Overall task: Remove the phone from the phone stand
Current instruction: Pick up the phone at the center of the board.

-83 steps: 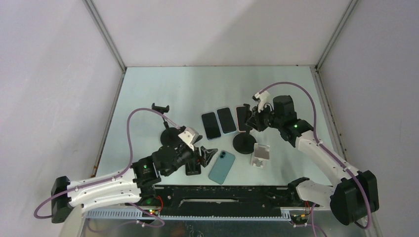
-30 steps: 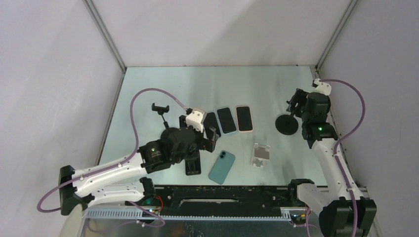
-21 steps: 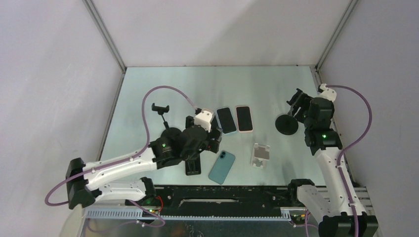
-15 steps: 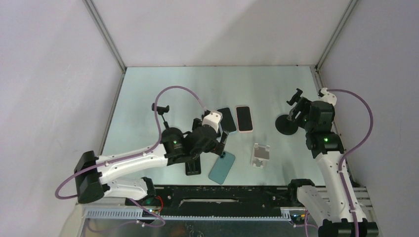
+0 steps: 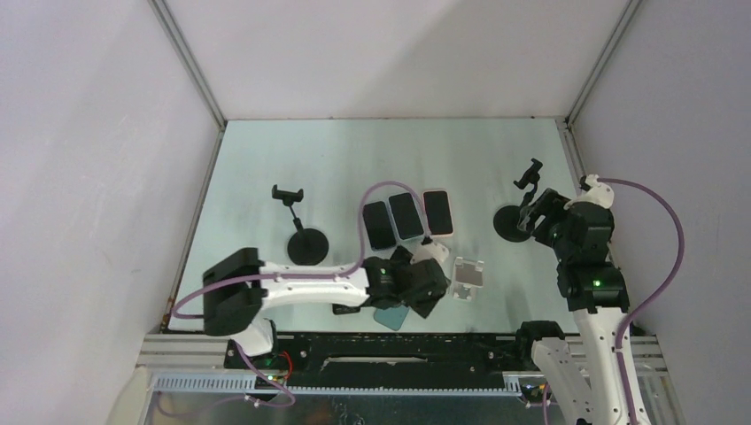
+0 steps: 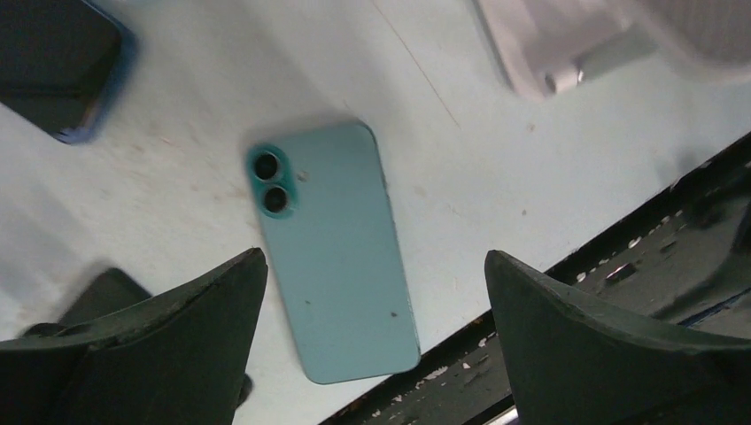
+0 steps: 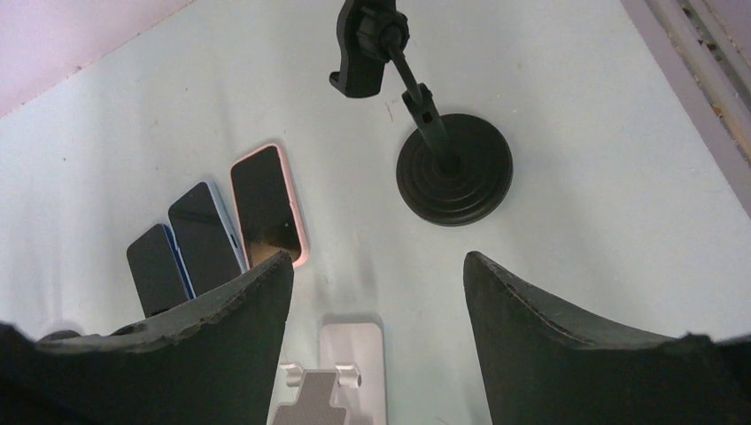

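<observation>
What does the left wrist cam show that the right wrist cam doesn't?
Only left wrist: the teal phone lying back-up, lenses visible, and the black rail along the table's near edge.
Only right wrist: the black stand with a round base and an empty clamp, and three phones side by side, screens up.
Both: the white stand and the pale table. The blue-edged phone in the left wrist's corner may be one of those three; can't tell which.

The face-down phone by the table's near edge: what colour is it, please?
The phone is teal, clearest in the left wrist view.
</observation>
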{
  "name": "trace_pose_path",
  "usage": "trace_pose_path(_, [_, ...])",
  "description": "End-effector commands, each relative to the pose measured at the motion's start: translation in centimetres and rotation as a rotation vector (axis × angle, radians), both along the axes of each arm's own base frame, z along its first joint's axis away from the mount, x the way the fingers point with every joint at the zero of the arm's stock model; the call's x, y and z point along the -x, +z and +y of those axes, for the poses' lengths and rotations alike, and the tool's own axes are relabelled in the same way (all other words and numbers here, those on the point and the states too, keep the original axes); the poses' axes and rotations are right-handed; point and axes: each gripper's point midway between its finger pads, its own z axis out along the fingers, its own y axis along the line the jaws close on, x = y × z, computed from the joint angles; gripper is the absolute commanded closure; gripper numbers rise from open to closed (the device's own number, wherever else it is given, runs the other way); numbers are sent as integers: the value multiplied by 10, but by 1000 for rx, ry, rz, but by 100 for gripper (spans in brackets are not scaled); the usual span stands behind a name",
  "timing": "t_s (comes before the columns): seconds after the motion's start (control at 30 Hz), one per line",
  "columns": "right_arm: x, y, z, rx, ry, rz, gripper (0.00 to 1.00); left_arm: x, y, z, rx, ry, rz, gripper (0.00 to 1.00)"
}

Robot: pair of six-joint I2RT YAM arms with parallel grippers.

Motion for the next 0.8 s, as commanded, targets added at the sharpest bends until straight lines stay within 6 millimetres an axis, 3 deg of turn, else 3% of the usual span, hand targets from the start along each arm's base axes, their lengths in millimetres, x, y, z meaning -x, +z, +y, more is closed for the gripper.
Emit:
trace_pose_path(0.0, [5,5,7,-14,38,3,27,20,-30,-3,-64,-6,69,0])
trace_pose_path(0.1, [5,6,13,-33,65,-1,27,28,-45,-3,-53,-6,109,0])
trace_pose_path(0.37, [9,4,17,-48,86,9,27,25,-67,10,-93,16,139,0])
trace_pose_path(0.77, [8,6,26,-58,139,3,28,15,-74,24,-110,50,135,0])
